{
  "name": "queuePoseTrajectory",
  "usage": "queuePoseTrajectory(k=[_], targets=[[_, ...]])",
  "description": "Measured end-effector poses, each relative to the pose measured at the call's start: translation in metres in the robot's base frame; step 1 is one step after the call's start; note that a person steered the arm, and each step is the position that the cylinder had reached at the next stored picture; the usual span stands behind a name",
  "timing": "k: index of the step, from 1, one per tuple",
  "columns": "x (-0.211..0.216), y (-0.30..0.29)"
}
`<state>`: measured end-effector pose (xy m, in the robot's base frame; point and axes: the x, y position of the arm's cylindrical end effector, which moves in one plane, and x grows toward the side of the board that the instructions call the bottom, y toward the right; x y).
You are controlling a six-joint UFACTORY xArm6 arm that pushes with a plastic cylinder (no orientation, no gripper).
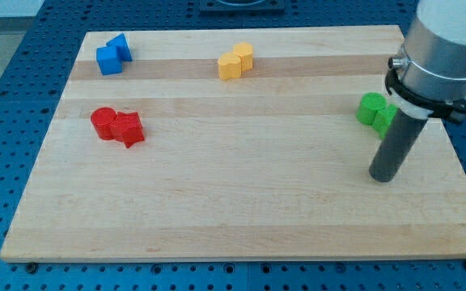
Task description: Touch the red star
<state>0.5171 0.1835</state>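
Observation:
The red star [128, 129] lies on the wooden board [241, 210] at the view's left, touching a red round block [103, 122] on its left side. My tip [382, 177] rests on the board at the view's right, far from the red star. It stands just below two green blocks [376, 111], apart from them.
Two blue blocks [113, 55] sit together at the view's top left. Two yellow blocks [235, 61] sit together at the top middle. The arm's grey body [447, 48] hangs over the board's top right corner.

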Motion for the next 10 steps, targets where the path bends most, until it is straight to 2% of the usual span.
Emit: queuePoseTrajectory(k=[1, 2, 3, 4, 6, 7, 10], targets=[[0.0, 0.0], [0.015, -0.023], [0.038, -0.071], [0.041, -0.08], [0.04, -0.086], [0.017, -0.135], [0.004, -0.187]])
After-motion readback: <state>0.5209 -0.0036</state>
